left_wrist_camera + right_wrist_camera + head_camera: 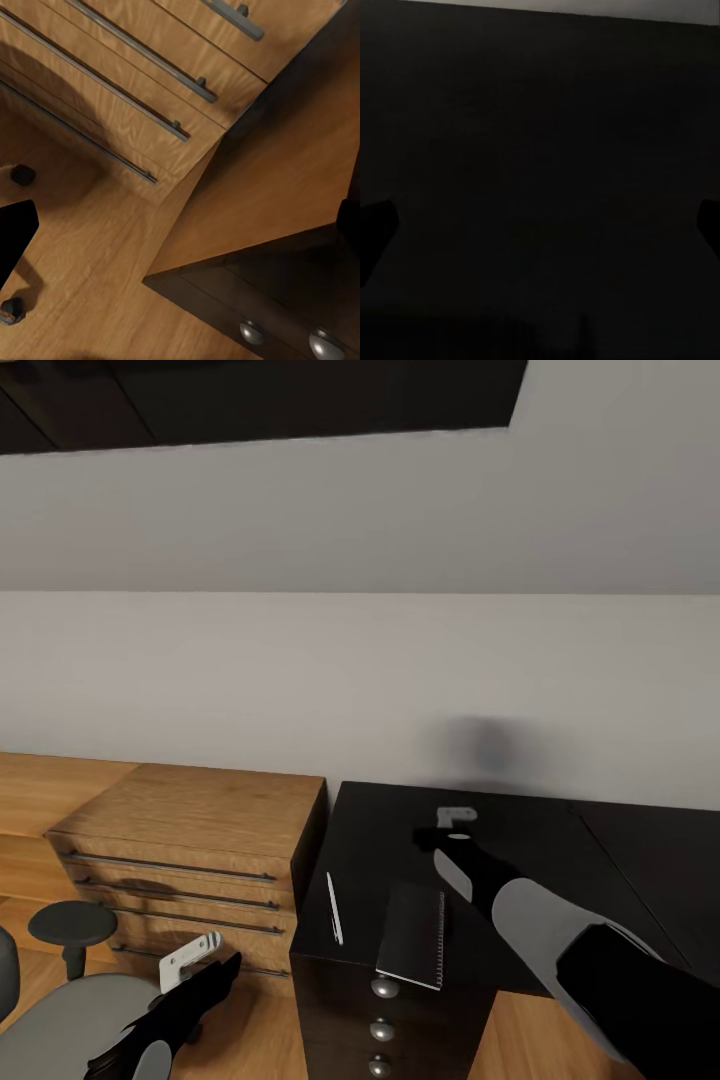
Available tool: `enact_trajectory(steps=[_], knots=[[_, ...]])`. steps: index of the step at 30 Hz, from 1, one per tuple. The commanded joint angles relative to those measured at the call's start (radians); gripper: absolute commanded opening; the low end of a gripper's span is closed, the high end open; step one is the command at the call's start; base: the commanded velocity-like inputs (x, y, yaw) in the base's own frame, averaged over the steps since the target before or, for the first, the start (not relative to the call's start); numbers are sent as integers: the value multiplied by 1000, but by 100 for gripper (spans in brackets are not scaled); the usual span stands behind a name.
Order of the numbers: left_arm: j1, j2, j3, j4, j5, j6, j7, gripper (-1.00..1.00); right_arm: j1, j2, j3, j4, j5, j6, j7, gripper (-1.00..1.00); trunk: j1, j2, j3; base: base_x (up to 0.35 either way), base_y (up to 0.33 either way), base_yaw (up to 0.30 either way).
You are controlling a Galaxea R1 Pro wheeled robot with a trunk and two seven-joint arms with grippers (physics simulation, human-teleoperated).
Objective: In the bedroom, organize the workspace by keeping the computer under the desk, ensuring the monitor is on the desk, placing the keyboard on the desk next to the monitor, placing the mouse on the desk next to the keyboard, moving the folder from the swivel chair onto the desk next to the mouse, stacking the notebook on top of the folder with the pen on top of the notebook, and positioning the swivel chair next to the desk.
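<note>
The notebook (412,937) lies on the desk (520,830) just beside the right claw (440,838) — fingers apart; left claw's (195,960) state unclear.

**Open desktop past the notebook, tight gap at the dresser**

The desk (620,840) top lies bare from 12 to 3 o'clock, up to the grey wall behind. At its near-left end 2 things block it: the pen (334,908) at 9 o'clock of the notebook (413,937), a narrow strip between them. The wooden dresser (190,830) stands just beside the desk at 9 o'clock. The swivel chair (70,1010) crowds the floor at 7 o'clock.
</note>
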Motion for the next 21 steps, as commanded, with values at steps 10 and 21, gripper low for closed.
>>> enact_trajectory(steps=[10,21], knots=[[0,-1,1,-2,11,5,7,100,-1,0,4,-2,-88,74,43,100,0,-1,-1,0,0,0],[0,-1,1,-2,11,5,6,100,0,-4,2,4,-161,100,51,100,0,-1,-1,0,0,0]])
